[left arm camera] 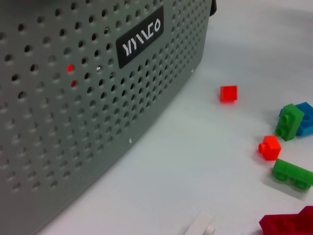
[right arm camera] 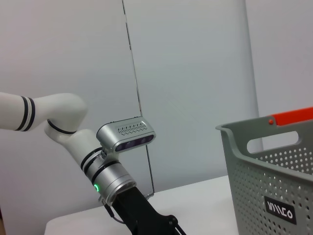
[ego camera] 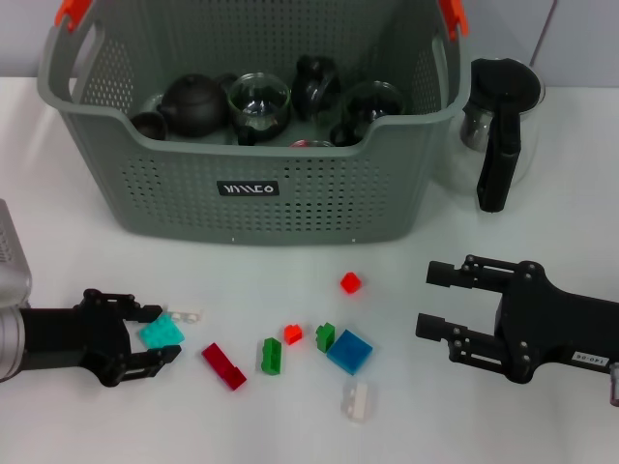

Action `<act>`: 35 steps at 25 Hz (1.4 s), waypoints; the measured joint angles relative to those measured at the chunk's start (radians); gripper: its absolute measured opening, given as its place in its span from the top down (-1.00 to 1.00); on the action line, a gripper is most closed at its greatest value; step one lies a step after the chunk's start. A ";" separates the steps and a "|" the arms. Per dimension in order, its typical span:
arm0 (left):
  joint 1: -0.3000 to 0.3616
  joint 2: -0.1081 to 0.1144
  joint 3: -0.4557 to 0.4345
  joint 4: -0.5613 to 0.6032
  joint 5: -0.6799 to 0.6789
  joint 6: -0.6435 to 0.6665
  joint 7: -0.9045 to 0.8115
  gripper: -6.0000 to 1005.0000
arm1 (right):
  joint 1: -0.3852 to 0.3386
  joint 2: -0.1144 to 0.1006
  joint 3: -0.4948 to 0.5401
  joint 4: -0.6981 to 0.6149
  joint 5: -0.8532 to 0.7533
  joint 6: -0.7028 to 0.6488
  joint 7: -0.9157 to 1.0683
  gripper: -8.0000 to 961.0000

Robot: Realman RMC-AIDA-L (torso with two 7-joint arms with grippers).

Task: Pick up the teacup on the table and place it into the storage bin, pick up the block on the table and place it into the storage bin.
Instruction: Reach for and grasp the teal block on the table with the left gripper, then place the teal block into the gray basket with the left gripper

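One storage bin (ego camera: pixel 253 184) stood at the table's (ego camera: pixel 561 174) far side, one glass jug (ego camera: pixel 501 121) beside it. Two grippers: right gripper (ego camera: pixel 437 300) open, left gripper (ego camera: pixel 155 335) spread around a teal block (ego camera: pixel 160 332) (eight other blocks near).

Bright, even overhead light, soft faint shadows under the blocks (ego camera: pixel 290 353), slight glare on white table (ego camera: pixel 542 222).
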 joint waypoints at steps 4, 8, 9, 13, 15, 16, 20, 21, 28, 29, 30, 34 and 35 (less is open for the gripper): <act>0.001 0.001 0.000 -0.002 0.000 0.001 -0.003 -0.08 | 0.000 0.000 0.000 0.000 0.000 0.000 0.000 -0.31; 0.001 0.001 0.001 -0.002 0.002 -0.004 -0.004 -0.07 | 0.000 0.000 0.000 0.000 0.000 0.000 0.000 -0.31; 0.001 0.001 0.001 -0.001 0.003 -0.005 -0.004 -0.07 | 0.000 0.000 0.000 0.000 0.000 0.000 0.000 -0.31; 0.001 0.002 0.001 -0.001 0.011 -0.008 -0.004 -0.07 | 0.000 0.000 -0.001 0.000 0.000 0.000 0.000 -0.31; 0.001 0.002 0.001 0.000 0.012 -0.009 -0.004 -0.06 | 0.000 0.000 -0.001 0.000 0.000 0.000 0.000 -0.31; 0.001 0.002 0.001 0.000 0.012 -0.009 -0.005 -0.06 | 0.000 0.000 -0.001 0.000 0.000 0.000 0.000 -0.31; 0.003 0.002 0.001 -0.003 0.012 -0.009 -0.006 -0.06 | 0.000 0.000 -0.002 0.000 0.000 0.000 0.000 -0.31; 0.003 0.002 0.001 -0.004 0.012 -0.010 -0.009 -0.06 | 0.000 0.000 -0.001 0.000 0.000 0.000 0.000 -0.31; -0.010 0.006 0.000 -0.027 0.055 -0.010 -0.091 0.07 | 0.000 0.000 -0.003 0.000 0.000 0.000 0.000 -0.31; -0.010 0.004 -0.001 -0.029 0.059 -0.010 -0.092 0.11 | 0.000 0.000 -0.003 0.000 0.000 0.000 0.000 -0.31; -0.010 0.004 -0.003 -0.031 0.057 -0.009 -0.091 0.15 | 0.000 0.000 -0.003 0.000 0.000 0.000 0.000 -0.31; -0.004 0.004 -0.015 -0.049 0.028 0.018 -0.089 0.17 | -0.001 0.000 -0.002 0.000 0.000 0.000 0.000 -0.30; -0.001 0.004 -0.022 -0.059 0.013 0.039 -0.089 0.16 | -0.002 0.000 -0.001 0.000 0.000 -0.001 0.000 -0.30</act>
